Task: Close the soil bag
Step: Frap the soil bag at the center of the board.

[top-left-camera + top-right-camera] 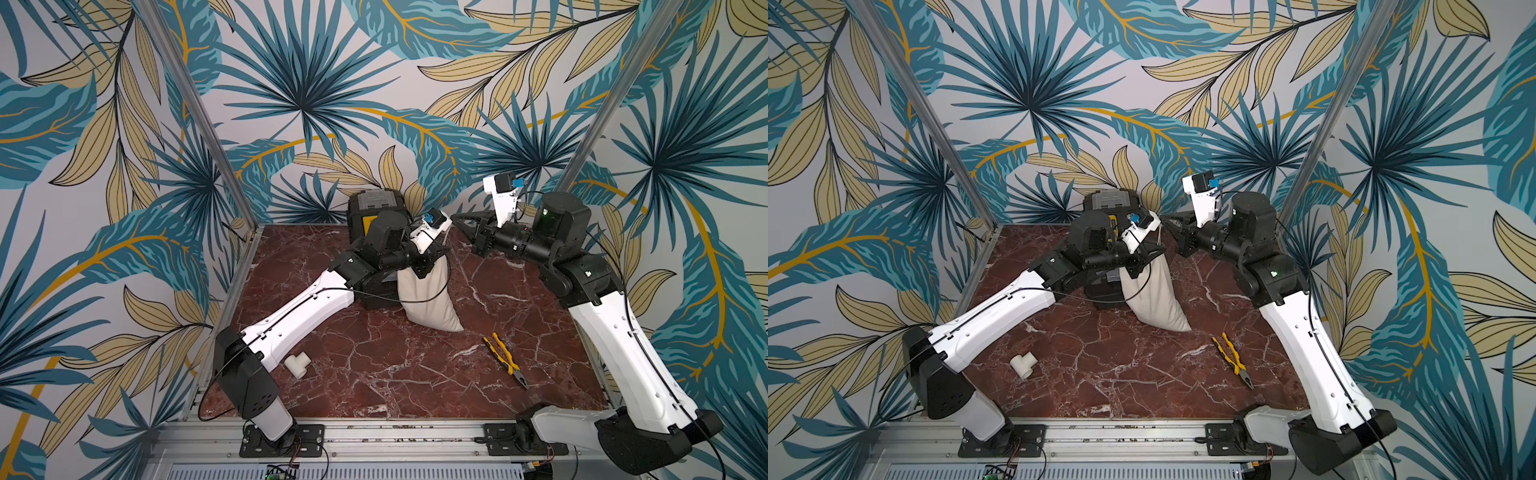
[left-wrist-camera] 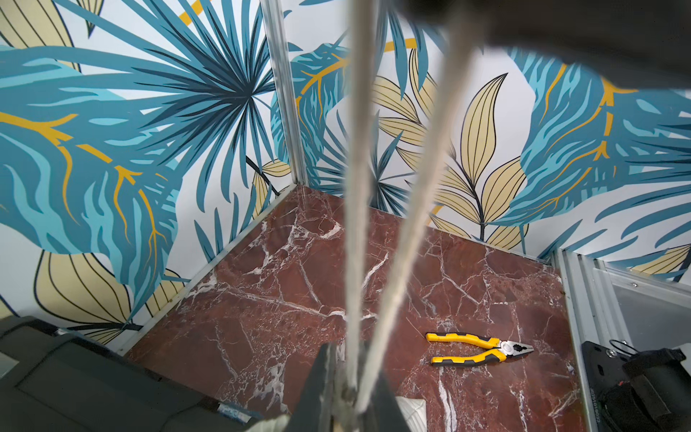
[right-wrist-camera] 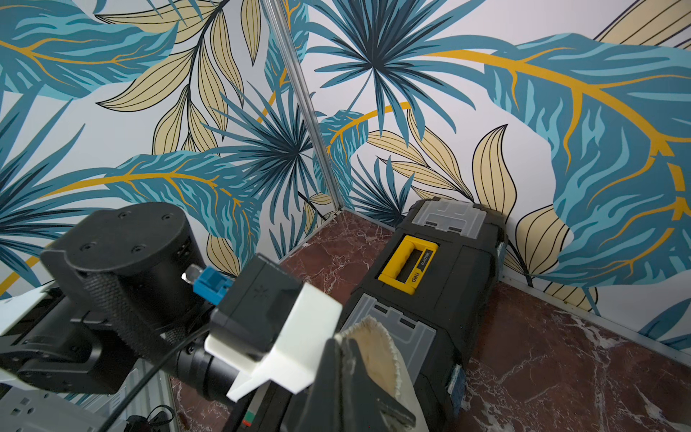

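Red marble tabletop holds the cream-white cloth drawstring soil bag near the middle of its back edge, beside a black plastic toolbox. Right gripper is pinched shut on the end of the thin cord. Left gripper has its jaws close around the strands; I cannot tell if it squeezes. Next, I think, the cord needs a tight pull.

Your left gripper pinches two straight, blurred cream cords above the red marble desk, with yellow-and-black steel pliers lying nearby.
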Available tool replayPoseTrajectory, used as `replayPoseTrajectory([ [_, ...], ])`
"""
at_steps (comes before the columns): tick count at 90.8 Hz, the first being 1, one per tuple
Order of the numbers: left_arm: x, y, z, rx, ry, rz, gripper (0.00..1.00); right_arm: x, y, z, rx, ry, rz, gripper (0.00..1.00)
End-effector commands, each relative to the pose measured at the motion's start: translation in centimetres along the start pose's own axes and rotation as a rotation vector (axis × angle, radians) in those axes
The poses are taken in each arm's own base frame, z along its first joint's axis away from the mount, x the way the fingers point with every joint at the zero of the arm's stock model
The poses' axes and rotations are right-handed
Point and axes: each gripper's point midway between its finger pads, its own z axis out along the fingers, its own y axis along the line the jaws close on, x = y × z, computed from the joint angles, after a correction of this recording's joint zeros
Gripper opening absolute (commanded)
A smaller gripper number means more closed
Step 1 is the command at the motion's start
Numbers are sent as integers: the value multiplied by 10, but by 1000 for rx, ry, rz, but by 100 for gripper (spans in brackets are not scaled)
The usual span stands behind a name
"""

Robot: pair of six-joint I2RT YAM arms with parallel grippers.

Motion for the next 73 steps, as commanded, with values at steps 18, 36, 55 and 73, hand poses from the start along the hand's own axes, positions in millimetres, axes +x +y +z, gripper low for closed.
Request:
replayPoseTrajectory([
  [18,37,5,-2,-90,114,35,18,-57,28,-19,-76,-191,-68,0],
  [36,44,10,-6,-136,149,62,18,-70,32,-26,-74,-223,-83,0],
  [55,59,10,-5,-134,186,69,18,-81,34,-34,-56,-250,-106,0],
  [73,72,10,-8,-140,211,65,18,-92,36,-40,-41,-270,-124,0],
])
